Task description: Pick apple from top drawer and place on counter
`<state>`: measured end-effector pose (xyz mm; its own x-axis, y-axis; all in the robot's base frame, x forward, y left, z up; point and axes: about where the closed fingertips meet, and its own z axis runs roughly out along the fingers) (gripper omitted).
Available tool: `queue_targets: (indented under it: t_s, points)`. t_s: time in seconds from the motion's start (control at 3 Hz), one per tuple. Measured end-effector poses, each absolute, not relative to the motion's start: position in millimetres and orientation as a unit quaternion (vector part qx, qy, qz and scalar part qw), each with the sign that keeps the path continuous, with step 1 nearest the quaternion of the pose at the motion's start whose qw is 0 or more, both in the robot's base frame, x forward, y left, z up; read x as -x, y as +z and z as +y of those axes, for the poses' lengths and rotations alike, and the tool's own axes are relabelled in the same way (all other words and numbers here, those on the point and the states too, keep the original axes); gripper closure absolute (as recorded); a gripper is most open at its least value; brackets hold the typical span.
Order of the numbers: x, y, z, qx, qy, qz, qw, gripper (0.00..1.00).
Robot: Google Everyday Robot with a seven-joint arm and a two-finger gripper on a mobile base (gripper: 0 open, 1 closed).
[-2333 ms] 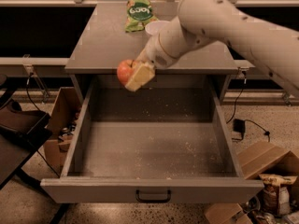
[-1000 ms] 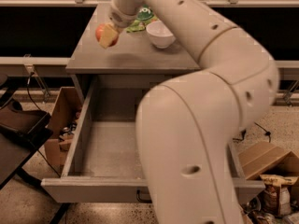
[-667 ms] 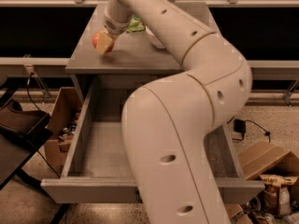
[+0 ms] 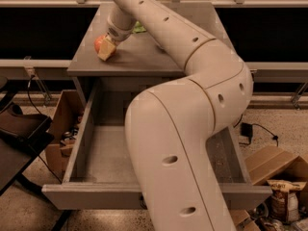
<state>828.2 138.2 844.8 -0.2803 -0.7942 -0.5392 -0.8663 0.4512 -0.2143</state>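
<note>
Over the grey counter (image 4: 139, 57), near its left edge, the hand (image 4: 104, 47) is letting go of a small red-orange apple (image 4: 99, 43).

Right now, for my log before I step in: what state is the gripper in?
Gripper: opening around the small round red-orange apple, at the left side of the flat grey wooden counter.

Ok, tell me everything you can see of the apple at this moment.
The apple is small, round and red-orange with a paler yellowish patch. The hand is opening around it, one tan finger covering its right side. It is low over the left part of the counter, near the left edge; whether it rests on the surface cannot be told.
</note>
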Motion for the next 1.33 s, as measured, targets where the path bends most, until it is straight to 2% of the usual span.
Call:
queue_targets:
  t_s: [1.0,1.33]
  points:
    - [-828.5,853.1,137.4,0.527,0.057,0.795,0.296,0.12]
    - [-829.3,889.3,117.6,0.524,0.055,0.794,0.303,0.00]
